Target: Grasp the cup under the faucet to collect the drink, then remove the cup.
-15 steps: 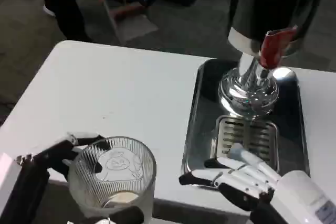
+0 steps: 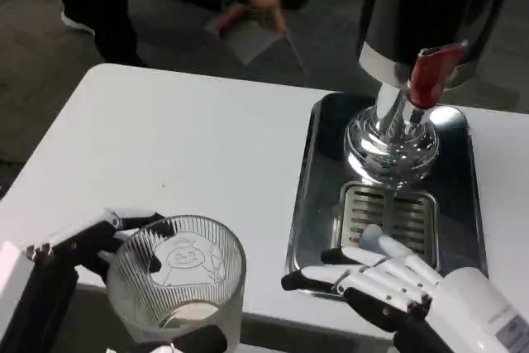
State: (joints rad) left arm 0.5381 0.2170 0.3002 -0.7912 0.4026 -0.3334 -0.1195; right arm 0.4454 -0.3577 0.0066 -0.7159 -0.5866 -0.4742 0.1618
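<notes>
Left hand (image 2: 91, 245) wraps the clear ribbed glass cup (image 2: 178, 279) at the white worktop (image 2: 190, 146) edge, right hand (image 2: 388, 283) spread empty on the steel drip tray (image 2: 318, 171); a loose grip risks tipping it off.

Clear ribbed cup (image 2: 176, 280), red faucet lever (image 2: 430, 73)

- A white counter (image 2: 190, 146) is seen.
- A steel tray (image 2: 318, 179) is set on it, under the right hand's (image 2: 388, 283) fingertips.
</notes>
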